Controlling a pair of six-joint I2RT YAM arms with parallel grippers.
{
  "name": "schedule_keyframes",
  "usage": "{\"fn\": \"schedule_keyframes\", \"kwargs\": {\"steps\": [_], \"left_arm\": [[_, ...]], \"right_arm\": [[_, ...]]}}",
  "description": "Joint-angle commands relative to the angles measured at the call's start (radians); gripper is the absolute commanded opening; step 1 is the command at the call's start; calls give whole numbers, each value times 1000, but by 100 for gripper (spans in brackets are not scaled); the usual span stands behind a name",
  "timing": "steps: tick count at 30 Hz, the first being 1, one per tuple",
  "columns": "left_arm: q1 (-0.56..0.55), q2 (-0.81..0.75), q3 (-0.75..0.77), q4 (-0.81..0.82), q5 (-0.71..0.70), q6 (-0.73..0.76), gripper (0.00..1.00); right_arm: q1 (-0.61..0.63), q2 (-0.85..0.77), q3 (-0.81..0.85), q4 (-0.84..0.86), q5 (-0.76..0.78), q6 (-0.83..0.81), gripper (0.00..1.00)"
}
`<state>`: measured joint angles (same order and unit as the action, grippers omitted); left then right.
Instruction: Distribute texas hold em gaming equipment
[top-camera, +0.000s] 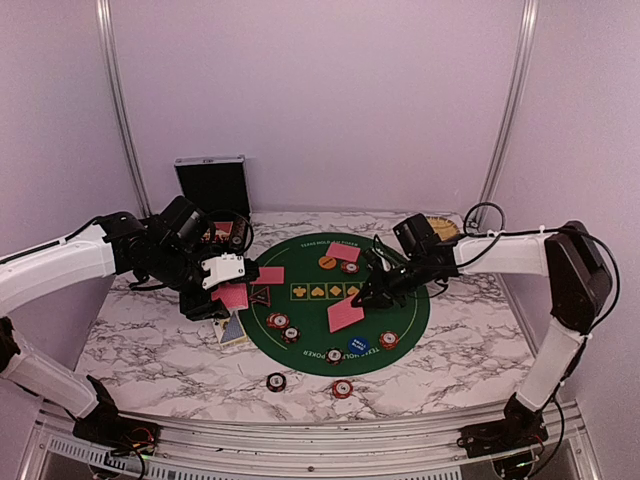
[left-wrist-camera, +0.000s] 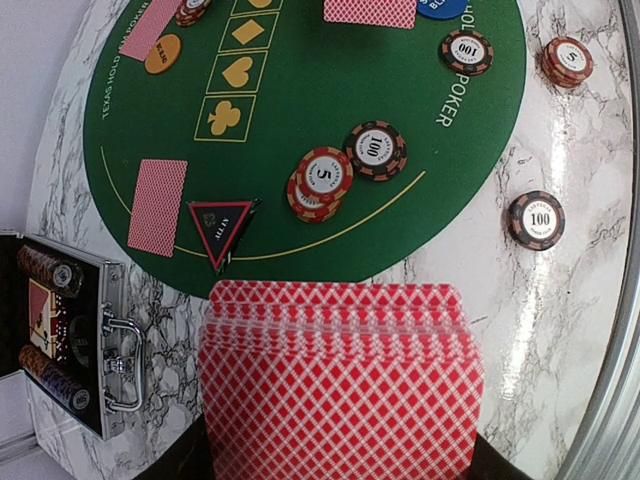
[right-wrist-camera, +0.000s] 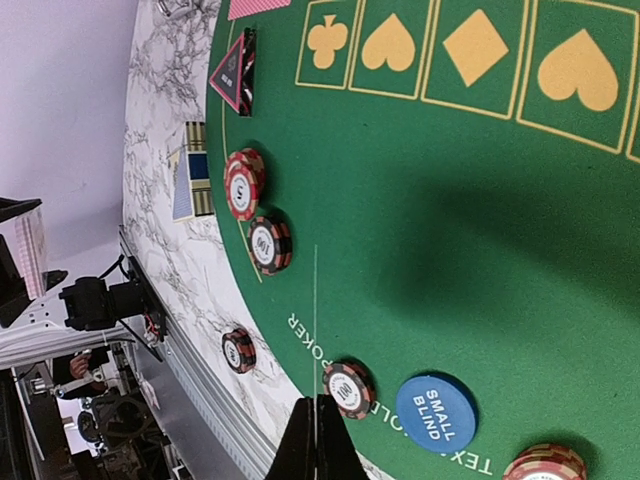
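Marble desk (top-camera: 470, 345) bearing a green felt mat (top-camera: 408, 305) at frame centre. The left fingers (left-wrist-camera: 185, 462) clamp a deck of red-backed cards (left-wrist-camera: 340, 390) at the mat's left edge; the right fingers (right-wrist-camera: 300, 452) are closed on a single card (top-camera: 345, 315) over mid-mat; poker chips (left-wrist-camera: 323, 176) lie lower centre.

Lab test booth: plain white walls (top-camera: 320, 100), aluminium frame posts (top-camera: 117, 100), marble-print tabletop (top-camera: 470, 350).

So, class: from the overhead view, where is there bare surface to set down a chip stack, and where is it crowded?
Bare marble right of the green mat, and front-left, in front of the striped packet. Crowded: the mat's near edge, with chips and the blue button; its left rim, by the left gripper's deck.
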<state>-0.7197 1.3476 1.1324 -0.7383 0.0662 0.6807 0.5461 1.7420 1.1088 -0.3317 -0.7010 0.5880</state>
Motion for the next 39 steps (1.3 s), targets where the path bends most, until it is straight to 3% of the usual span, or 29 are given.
{"fn": "schedule_keyframes", "kwargs": {"steps": [1, 16, 19, 30, 39], "left_arm": [[6, -5, 36, 7, 12, 1, 0], [6, 4, 38, 8, 16, -5, 0], [6, 4, 38, 6, 17, -6, 0], [6, 13, 38, 6, 14, -13, 0], [6, 30, 50, 7, 19, -30, 0]], "right_arm": [[-8, 54, 24, 2, 23, -41, 0], [-9, 86, 20, -20, 188, -103, 0], [-9, 79, 34, -54, 238, -127, 4], [-7, 39, 99, -135, 296, -139, 61], [87, -12, 152, 15, 165, 23, 77]]}}
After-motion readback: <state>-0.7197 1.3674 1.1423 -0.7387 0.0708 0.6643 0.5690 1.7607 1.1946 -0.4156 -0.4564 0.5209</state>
